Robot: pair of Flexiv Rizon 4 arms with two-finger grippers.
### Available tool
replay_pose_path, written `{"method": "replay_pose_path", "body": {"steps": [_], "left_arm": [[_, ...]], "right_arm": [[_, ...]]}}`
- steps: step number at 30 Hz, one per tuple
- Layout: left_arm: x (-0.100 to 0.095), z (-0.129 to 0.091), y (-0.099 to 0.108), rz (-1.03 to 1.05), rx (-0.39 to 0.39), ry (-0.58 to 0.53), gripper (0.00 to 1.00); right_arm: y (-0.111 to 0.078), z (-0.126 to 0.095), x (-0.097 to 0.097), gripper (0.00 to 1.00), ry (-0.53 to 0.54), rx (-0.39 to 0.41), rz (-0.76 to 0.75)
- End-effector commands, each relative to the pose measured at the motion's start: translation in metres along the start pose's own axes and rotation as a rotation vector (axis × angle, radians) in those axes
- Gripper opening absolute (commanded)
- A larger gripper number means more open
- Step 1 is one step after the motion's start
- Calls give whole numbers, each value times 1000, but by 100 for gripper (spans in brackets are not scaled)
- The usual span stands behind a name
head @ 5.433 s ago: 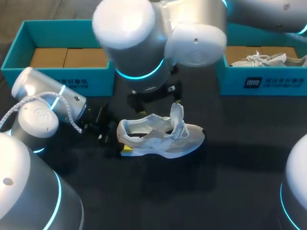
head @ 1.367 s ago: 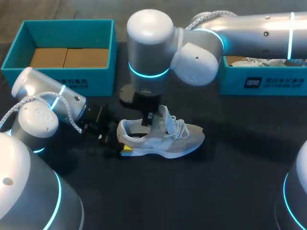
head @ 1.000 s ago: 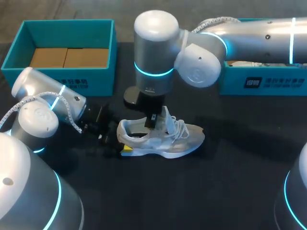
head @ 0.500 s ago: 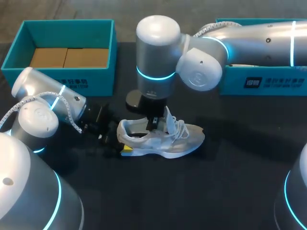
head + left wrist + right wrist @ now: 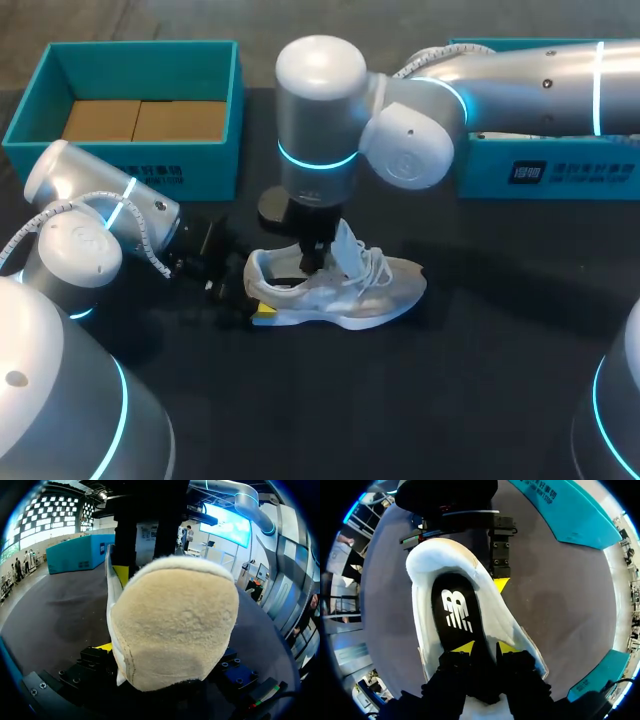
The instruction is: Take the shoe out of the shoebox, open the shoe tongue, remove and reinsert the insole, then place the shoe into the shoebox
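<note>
Though its outside is pale, the shoe (image 5: 345,295) holds a black insole (image 5: 456,611).

The pale shoe (image 5: 340,290) stands upright on the tabletop (image 5: 480,380), tongue lifted, its black insole (image 5: 454,615) apparently lying flat inside. An open teal shoebox (image 5: 80,170) sits behind it, to the left.
</note>
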State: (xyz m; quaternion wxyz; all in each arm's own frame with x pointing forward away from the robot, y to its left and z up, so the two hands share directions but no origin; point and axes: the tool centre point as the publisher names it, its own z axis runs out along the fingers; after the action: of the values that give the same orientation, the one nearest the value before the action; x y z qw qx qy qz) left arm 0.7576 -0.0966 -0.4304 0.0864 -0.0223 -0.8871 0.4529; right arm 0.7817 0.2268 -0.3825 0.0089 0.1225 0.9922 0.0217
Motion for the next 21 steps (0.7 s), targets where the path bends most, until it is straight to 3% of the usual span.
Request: {"method": "replay_pose_path", "body": {"steps": [1,11,21], "left_arm": [[-3,3,4,0,-2,0,0],[-3,3,4,0,-2,0,0],[-3,3,4,0,-2,0,0]], "right_arm": [[5,9,-3,32,14,14,-11],[9,25,-6,44,62,29,-31],[8,46,0,44,160,64,-42]]}}
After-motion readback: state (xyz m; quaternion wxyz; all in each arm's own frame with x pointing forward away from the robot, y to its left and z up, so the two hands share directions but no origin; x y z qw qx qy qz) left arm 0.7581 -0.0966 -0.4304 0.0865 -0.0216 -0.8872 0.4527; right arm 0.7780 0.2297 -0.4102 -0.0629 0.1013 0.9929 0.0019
